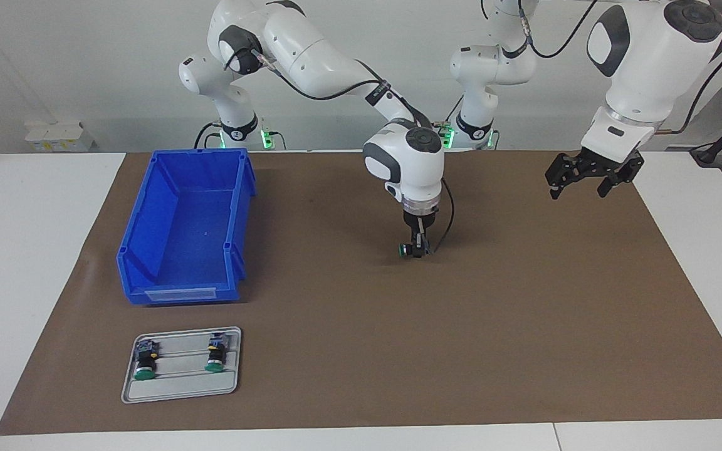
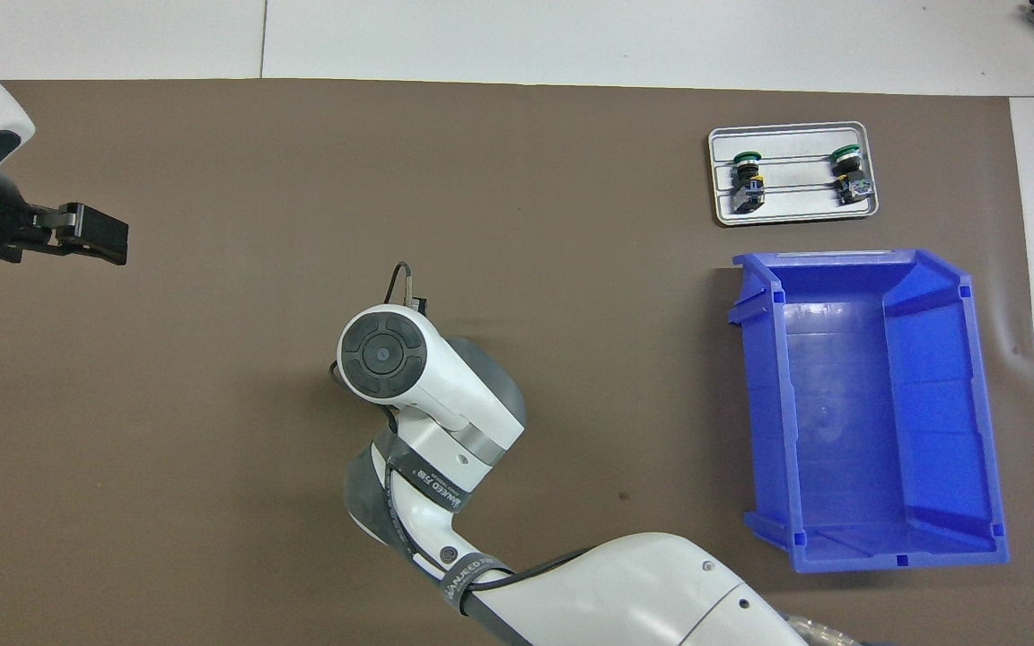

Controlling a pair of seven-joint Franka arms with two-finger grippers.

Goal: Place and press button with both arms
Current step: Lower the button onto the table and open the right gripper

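Covering most of the white table (image 1: 29, 263) is a brown mat (image 1: 461, 326). Both white arms reach over it. The right arm (image 1: 311, 56) stretches to the middle of the mat and points straight down; the left arm (image 1: 643, 69) hangs raised over its own end of the mat.

Next in size is a blue bin (image 1: 148, 225), open at the top, standing on the mat toward the right arm's end. Just beside it, farther from the robots, lies a small grey tray (image 1: 180, 391) with two spare buttons (image 1: 145, 361) lying on their sides, green caps pointing away from the robots.

The left gripper (image 1: 577, 188) is in the air with its jaws spread wide and nothing between them.

The right gripper (image 1: 418, 249) sits low over the mat's middle, its jaws pinched on the button (image 1: 406, 250). The button is held sideways, its green cap pointing toward the bin, just above the mat or touching it; which one cannot be told.
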